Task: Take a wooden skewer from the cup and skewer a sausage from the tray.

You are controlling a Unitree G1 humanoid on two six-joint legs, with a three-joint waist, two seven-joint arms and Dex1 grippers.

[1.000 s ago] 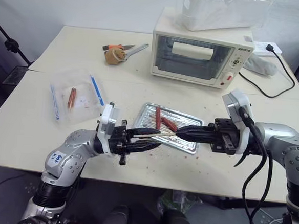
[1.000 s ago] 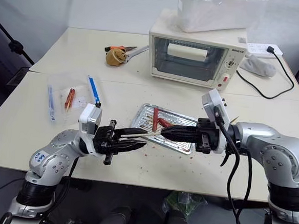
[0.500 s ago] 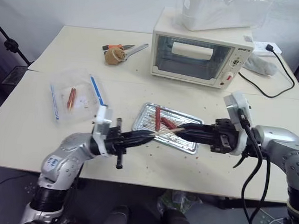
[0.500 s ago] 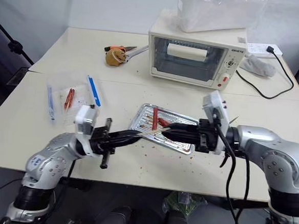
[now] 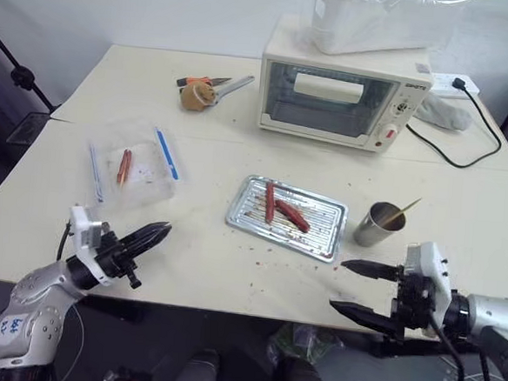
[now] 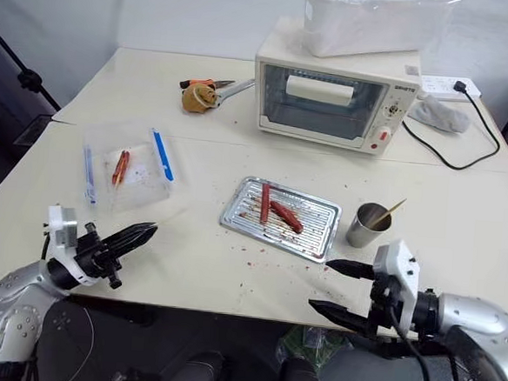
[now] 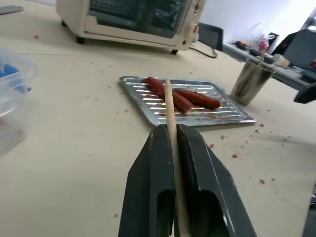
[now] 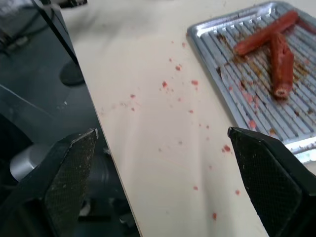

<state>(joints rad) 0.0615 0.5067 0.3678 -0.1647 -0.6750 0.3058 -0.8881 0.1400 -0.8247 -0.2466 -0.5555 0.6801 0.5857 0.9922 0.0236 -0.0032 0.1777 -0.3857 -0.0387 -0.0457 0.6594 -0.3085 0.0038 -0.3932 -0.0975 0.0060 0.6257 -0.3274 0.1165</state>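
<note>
Both arms have pulled back from the tray (image 5: 324, 242) since the earlier frames, when their grippers met over its near edge; each has withdrawn toward its own side of the table's (image 5: 214, 266) near edge. The left gripper (image 5: 153, 233) hovers near the near-left corner with its fingers clamped tight on the wooden skewer (image 7: 170, 114), whose pale pointed shaft sticks out past the fingertips toward the tray. The right gripper (image 5: 356, 289) hangs at the near edge toward the right corner; it was closed a second ago and its two black fingers (image 8: 69, 173) are spread wide with nothing between them.

On the tray, which sits mid-table toward the near edge, the sausage (image 5: 292, 215) lies slanted on the ribbed bottom, with a paler, straighter sausage (image 5: 269, 201) just beside it, their far ends close together. Neither is on the skewer. The cup (image 5: 374, 225) stands just off the tray's right end, apart from it, with another stick (image 5: 402, 211) leaning out of it. Red crumbs (image 8: 195, 83) speckle the table in front of the tray. A clear plastic container (image 5: 134, 165) with blue strips along its sides and thin orange pieces lies toward the left edge, and a toaster oven (image 5: 339, 96) stands toward the far edge.
</note>
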